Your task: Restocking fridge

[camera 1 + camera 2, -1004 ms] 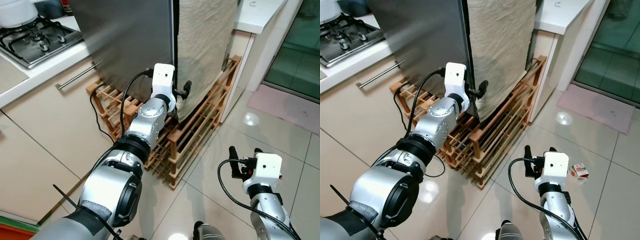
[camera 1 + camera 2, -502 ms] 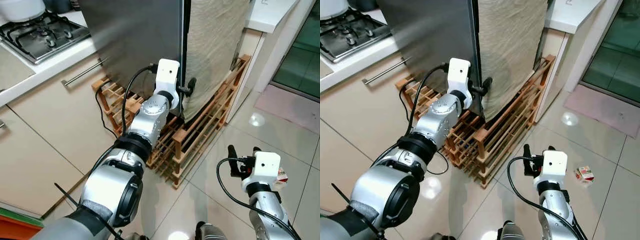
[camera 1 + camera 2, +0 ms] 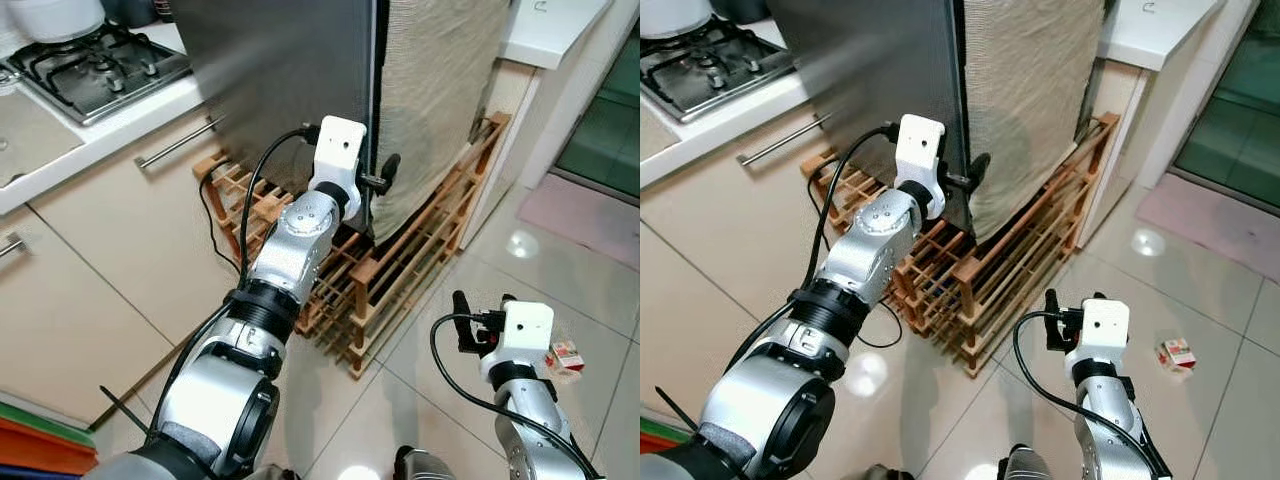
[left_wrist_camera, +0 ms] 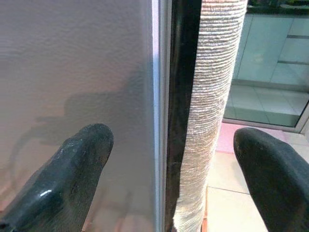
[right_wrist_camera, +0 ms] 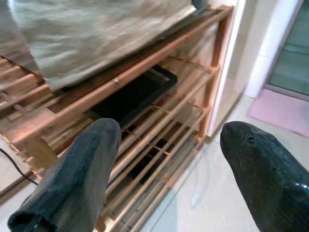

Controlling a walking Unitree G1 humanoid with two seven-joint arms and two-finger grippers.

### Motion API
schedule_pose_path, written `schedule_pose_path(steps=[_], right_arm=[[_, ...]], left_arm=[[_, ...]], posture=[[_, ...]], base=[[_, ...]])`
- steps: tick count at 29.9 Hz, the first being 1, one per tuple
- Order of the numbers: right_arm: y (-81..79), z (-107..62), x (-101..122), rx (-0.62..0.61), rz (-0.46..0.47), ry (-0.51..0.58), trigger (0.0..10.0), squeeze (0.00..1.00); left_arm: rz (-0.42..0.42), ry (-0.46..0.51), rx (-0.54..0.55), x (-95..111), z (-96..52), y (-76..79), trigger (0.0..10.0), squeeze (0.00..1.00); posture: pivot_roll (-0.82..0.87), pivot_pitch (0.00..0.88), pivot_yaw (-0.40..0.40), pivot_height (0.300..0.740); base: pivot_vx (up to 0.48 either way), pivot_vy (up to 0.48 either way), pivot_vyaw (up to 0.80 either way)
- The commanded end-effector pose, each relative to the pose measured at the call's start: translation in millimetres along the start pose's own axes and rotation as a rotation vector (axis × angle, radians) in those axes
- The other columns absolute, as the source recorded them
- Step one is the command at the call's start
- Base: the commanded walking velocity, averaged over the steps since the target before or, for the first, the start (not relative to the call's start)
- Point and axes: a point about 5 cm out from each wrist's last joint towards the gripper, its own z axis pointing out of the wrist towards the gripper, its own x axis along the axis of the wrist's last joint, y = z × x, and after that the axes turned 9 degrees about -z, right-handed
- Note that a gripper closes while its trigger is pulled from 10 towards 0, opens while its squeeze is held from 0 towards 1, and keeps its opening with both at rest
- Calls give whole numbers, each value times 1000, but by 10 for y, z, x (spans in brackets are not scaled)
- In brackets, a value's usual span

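Observation:
The fridge's grey steel door [image 3: 290, 80] stands shut, or nearly so, with a dark seam at its right edge. A beige woven cloth [image 3: 440, 90] covers the fridge's side. My left gripper [image 3: 378, 180] is open at that door edge. In the left wrist view one finger [image 4: 72, 179] lies over the door face and the other [image 4: 275, 179] is beyond the cloth. My right gripper [image 3: 482, 308] hangs low over the floor tiles, open, with nothing between its fingers [image 5: 72, 183].
A wooden slatted rack [image 3: 400, 260] stands under and beside the fridge, with a black cable [image 3: 210, 230] trailing at its left. The gas stove [image 3: 95, 65] and counter cupboards [image 3: 90, 260] are on the left. A small red-and-white carton [image 3: 567, 357] lies on the floor. A pink mat [image 3: 600, 210] lies far right.
The camera has moved, so the whole scene sits further right in the picture and the carton has come into view. Both grippers keep their places and stay open.

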Motion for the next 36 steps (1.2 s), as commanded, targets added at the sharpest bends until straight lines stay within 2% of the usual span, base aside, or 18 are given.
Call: schedule_pose_path(steps=[1,6,14,28,31,33,35,36], right_arm=[[-29,10,12,9,-7,12,10000,0],[-38,-1,17,9,-6,19,10000,0],[-39,-37,1,-2,-2,18,10000,0],[-41,-100,-5,-12,-2,15,10000,0],[-44,-83,41,-17,3,28,10000,0],[-41,-75,50,-18,3,31,10000,0],[-29,-54,60,-15,-2,36,10000,0],[-17,-44,59,-11,-5,36,10000,0]], left_arm=[[-26,-9,-46,-42,19,178,10000,0],[-19,-13,-71,-20,57,233,10000,0],[-54,-19,-128,9,78,359,10000,0],[-52,-20,-188,43,124,454,10000,0],[-65,-5,-253,35,-56,233,10000,0],[-68,-2,-273,31,-113,177,10000,0],[-43,15,-285,36,-310,-66,10000,0],[-3,14,-283,10,-456,-222,10000,0]], posture=[[-152,19,108,740],[-165,21,117,740],[-176,29,124,740],[-195,52,139,740],[-181,52,136,740],[-181,52,136,740],[-158,45,125,740],[-144,41,120,740]], base=[[0,0,0],[0,0,0],[0,0,0],[0,0,0],[0,0,0],[0,0,0],[0,0,0],[0,0,0]])
